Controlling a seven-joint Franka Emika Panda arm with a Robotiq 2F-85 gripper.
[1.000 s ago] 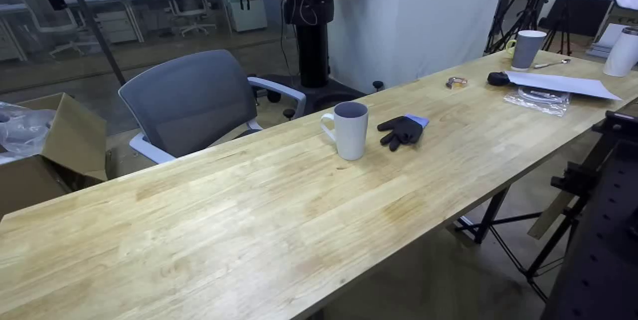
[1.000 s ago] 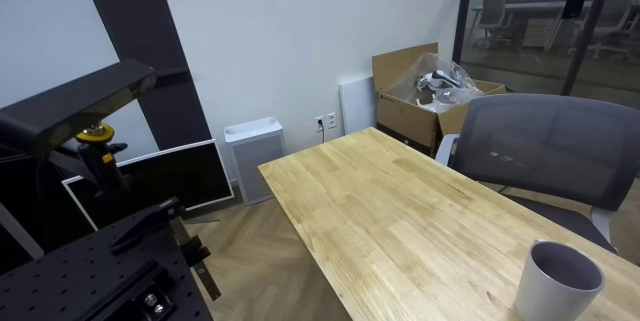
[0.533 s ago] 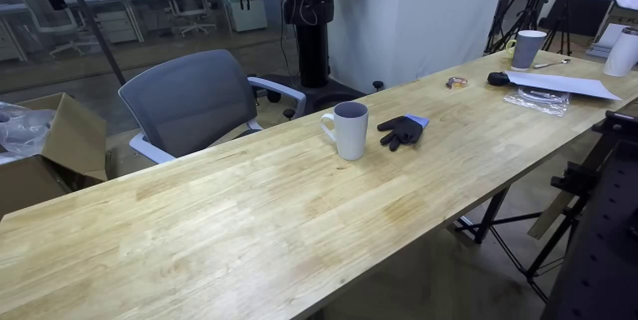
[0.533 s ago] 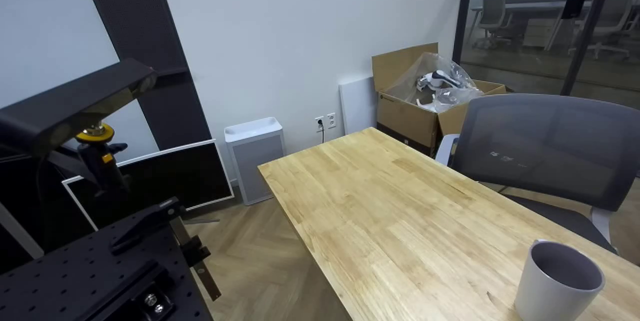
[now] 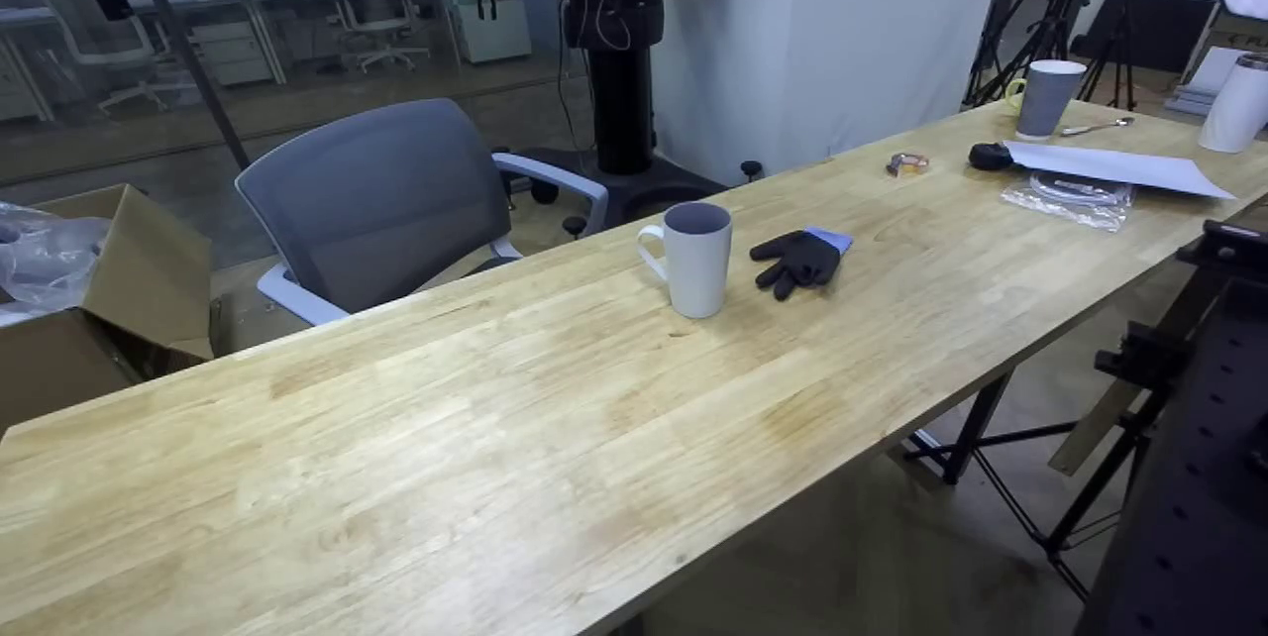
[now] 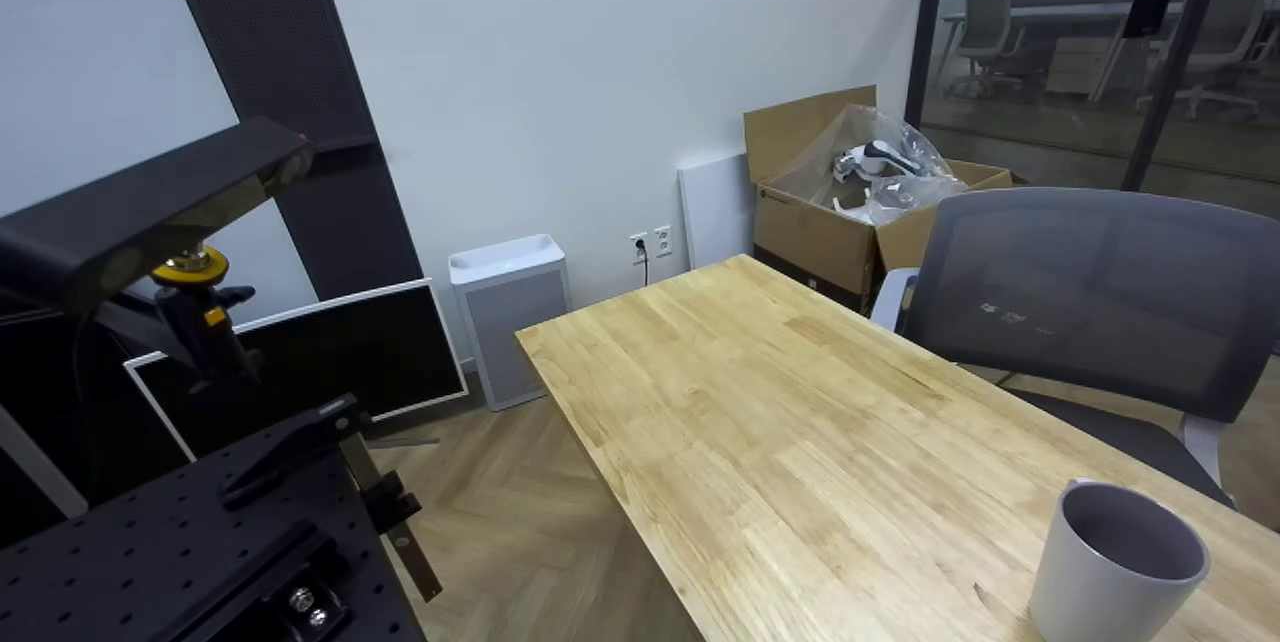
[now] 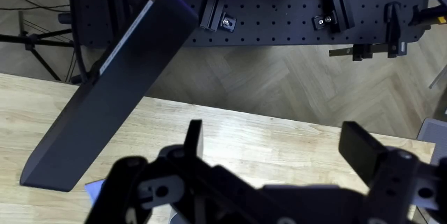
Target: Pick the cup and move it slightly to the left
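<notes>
The cup (image 5: 697,269), a white mug with a dark interior, stands upright on the wooden table (image 5: 446,438). Its handle points left in that exterior view. The cup also shows at the lower right of an exterior view (image 6: 1100,587), with its base cut off by the frame. In the wrist view only a sliver of the cup (image 7: 177,219) shows at the bottom edge, mostly hidden behind the gripper's left finger. My gripper (image 7: 273,129) is open and empty above the table, with the cup off to the lower left in that view. The gripper is in neither exterior view.
A black glove (image 5: 800,262) with a blue cuff lies right beside the cup. A greyish cup (image 5: 1048,103), a spoon (image 5: 1098,127), a paper sheet (image 5: 1119,168) and a white bottle (image 5: 1236,106) are farther right. A dark bar-shaped device (image 7: 108,102) overhangs the table. A chair (image 5: 386,210) stands behind.
</notes>
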